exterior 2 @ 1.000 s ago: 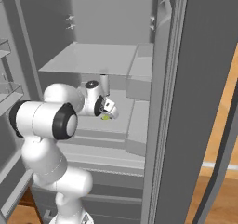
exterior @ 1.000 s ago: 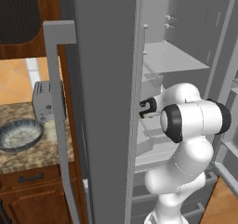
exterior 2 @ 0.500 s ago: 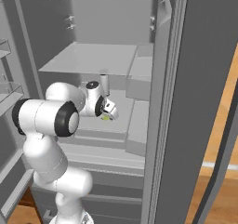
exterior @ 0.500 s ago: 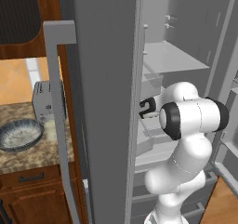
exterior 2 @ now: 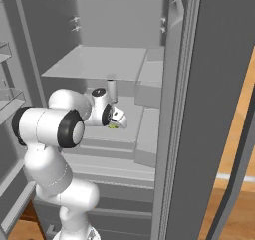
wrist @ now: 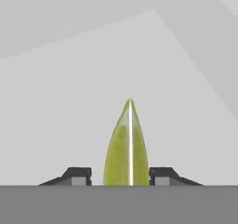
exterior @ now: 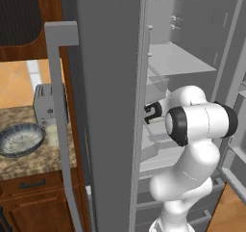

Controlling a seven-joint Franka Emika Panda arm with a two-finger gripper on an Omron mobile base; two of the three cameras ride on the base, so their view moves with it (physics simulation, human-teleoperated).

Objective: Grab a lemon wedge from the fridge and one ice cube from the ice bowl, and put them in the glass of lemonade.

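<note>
The lemon wedge point(wrist: 125, 148), a pale yellow-green pointed sliver, lies on a grey shelf inside the fridge point(exterior 2: 209, 109). My gripper point(wrist: 121, 176) is open and straddles it, with one dark fingertip point(wrist: 76, 175) on each side and a small gap left of the wedge. From the right base view the gripper point(exterior 2: 115, 122) points down at the wedge point(exterior 2: 113, 126) on the middle shelf. From the left, the hand point(exterior: 153, 113) reaches in past the open fridge door point(exterior: 105, 106). The ice bowl point(exterior: 19, 139) sits on the counter at left. The glass of lemonade is out of view.
A grey toaster point(exterior: 45, 103) stands behind the bowl on the speckled counter point(exterior: 33, 163). The left door's long handle point(exterior: 60, 120) hangs between counter and arm. The right door point(exterior 2: 224, 134) stands open. Shelves and a bin point(exterior 2: 149, 92) surround the hand.
The hand has sunk slightly toward the wedge on the shelf. The arm otherwise holds its pose and the wedge has not moved.
</note>
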